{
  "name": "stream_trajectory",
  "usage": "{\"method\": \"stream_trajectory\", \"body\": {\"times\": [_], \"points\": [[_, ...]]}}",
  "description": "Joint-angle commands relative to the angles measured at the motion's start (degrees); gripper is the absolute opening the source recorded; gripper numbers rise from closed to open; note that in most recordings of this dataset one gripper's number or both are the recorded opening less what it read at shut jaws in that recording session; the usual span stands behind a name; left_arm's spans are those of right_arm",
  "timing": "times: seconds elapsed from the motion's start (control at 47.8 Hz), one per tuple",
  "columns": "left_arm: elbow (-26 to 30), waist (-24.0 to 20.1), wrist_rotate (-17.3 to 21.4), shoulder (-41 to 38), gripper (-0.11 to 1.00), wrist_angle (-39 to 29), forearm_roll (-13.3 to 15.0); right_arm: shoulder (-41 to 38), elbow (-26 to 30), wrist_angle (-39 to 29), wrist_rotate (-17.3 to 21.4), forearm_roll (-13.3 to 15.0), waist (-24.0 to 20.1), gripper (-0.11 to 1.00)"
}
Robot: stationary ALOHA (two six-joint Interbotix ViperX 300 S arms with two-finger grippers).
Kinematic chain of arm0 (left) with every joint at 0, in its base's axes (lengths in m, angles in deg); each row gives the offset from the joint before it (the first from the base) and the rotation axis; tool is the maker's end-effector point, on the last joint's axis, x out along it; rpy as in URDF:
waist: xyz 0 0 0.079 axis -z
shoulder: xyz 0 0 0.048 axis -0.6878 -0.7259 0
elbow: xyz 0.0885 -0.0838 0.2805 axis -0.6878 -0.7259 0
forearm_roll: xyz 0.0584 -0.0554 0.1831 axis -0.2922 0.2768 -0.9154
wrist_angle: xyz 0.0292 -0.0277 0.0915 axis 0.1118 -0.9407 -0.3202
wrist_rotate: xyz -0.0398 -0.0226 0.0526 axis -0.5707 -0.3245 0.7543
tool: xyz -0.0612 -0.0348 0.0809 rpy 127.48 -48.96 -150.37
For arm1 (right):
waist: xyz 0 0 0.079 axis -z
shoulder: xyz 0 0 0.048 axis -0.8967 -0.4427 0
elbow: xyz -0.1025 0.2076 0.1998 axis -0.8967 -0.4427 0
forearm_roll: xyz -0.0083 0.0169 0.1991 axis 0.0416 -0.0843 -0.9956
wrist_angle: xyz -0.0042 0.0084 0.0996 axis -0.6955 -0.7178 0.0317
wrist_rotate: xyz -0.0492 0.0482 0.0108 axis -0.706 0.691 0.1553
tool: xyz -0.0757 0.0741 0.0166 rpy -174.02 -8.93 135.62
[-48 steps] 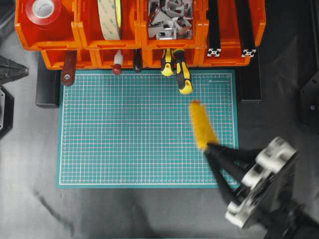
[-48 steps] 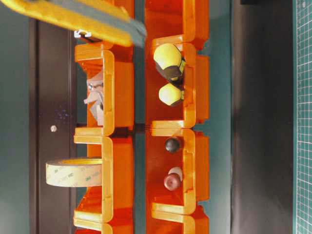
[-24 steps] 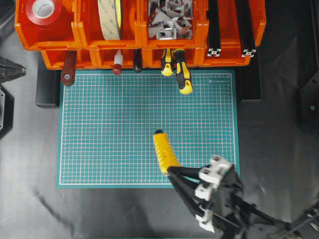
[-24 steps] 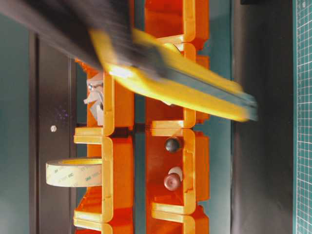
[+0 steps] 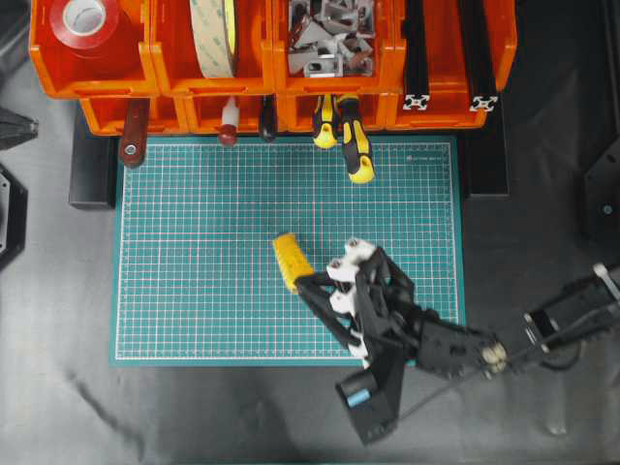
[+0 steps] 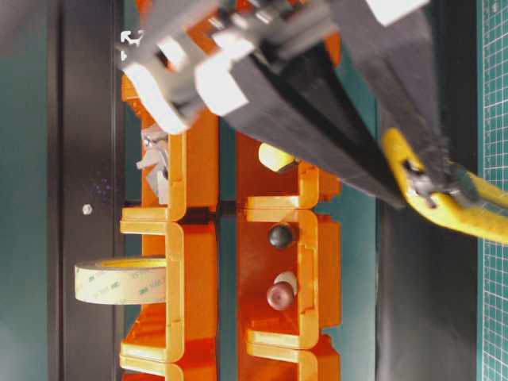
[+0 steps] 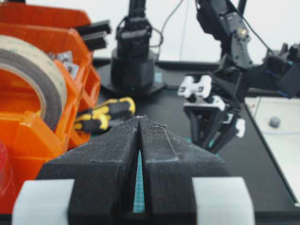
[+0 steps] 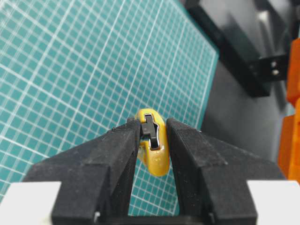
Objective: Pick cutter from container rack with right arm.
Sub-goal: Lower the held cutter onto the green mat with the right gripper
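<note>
Swinging left and down over the green gridded cutting mat (image 5: 194, 252), the black right gripper (image 5: 302, 287) now sits mid-mat, fingers (image 8: 117, 154) clamped on the slim yellow cutter (image 5: 288, 261). Beyond, the bright orange container rack (image 5: 174, 77) lines the mat's far edge, while the left gripper (image 7: 139, 123) rests fully closed, empty.

A workshop-style robot bench: orange tool bins (image 5: 194, 58), green cutting mat (image 5: 213, 252), screwdrivers (image 5: 347, 136), tape rolls (image 5: 85, 19)
</note>
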Motion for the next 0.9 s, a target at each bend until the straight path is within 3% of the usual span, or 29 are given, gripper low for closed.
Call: {"method": "stream_trajectory", "body": {"times": [0.0,0.314,0.46,0.586,0.879], "points": [[1.7,-0.5,-0.1,-0.4,0.00,-0.4,-0.1,0.6,-0.1,2.1,0.0,1.4,1.6,0.21],[1.6,-1.0,-0.2,-0.7,0.00,-0.7,-0.1,-0.7,-0.8,8.3,0.3,1.3,6.8,0.21],[1.6,-0.9,-0.2,-0.7,0.00,-0.8,-0.1,-0.6,-1.8,10.7,0.5,-1.2,6.8,0.21],[1.6,-1.1,-0.1,-0.4,0.00,-1.6,-0.1,-0.4,-2.5,12.7,3.3,-4.0,6.7,0.21],[1.6,-1.3,-0.1,-0.4,0.00,-1.9,-0.1,-0.9,-5.2,17.1,10.5,-4.2,6.0,0.21]]}}
